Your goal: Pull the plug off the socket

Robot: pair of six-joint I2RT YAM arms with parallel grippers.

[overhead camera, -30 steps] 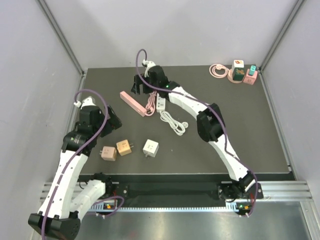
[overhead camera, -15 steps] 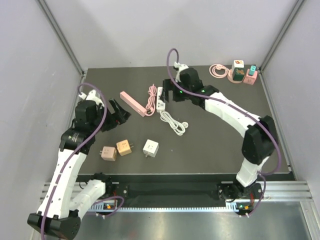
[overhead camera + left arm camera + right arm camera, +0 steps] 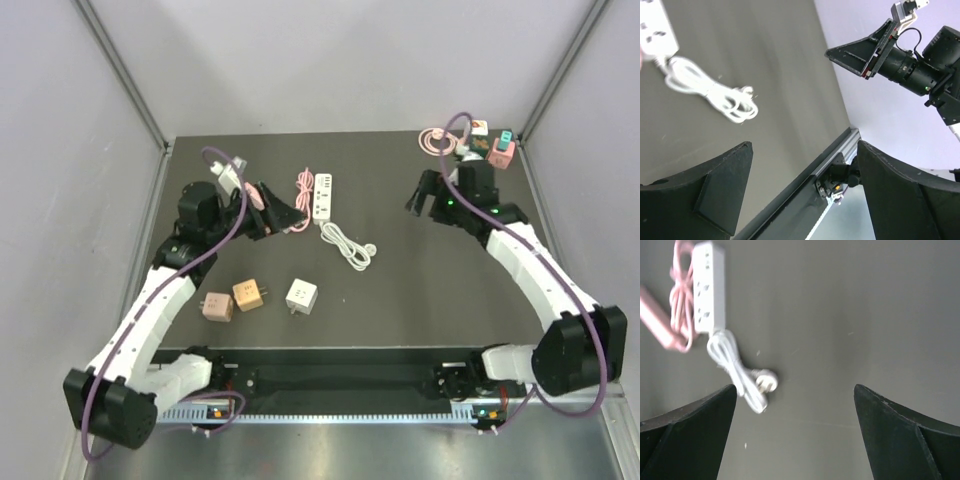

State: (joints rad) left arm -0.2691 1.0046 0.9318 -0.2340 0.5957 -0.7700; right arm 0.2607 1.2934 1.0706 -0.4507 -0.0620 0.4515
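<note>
Table (image 3: 460, 290) carries everything; power strip (image 3: 322, 196) lies behind centre, pointing lengthwise at the far edge; its coiled cord (image 3: 345, 243) trails from its near end toward the table's middle; bundled cable (image 3: 301, 190) just beside the strip's left side; second strip (image 3: 657, 322) left of that bundle, partly hidden; three cube adapters (image 3: 248, 294) in a row near the front edge, left of centre, rightmost one (image 3: 301, 294) slightly apart; cable coil (image 3: 433, 140) in far right corner, cube cluster (image 3: 500, 152) to its right.

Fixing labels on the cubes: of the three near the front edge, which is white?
The rightmost cube, standing apart. The pinkish cube and the tan cube sit close together left of it.
</note>
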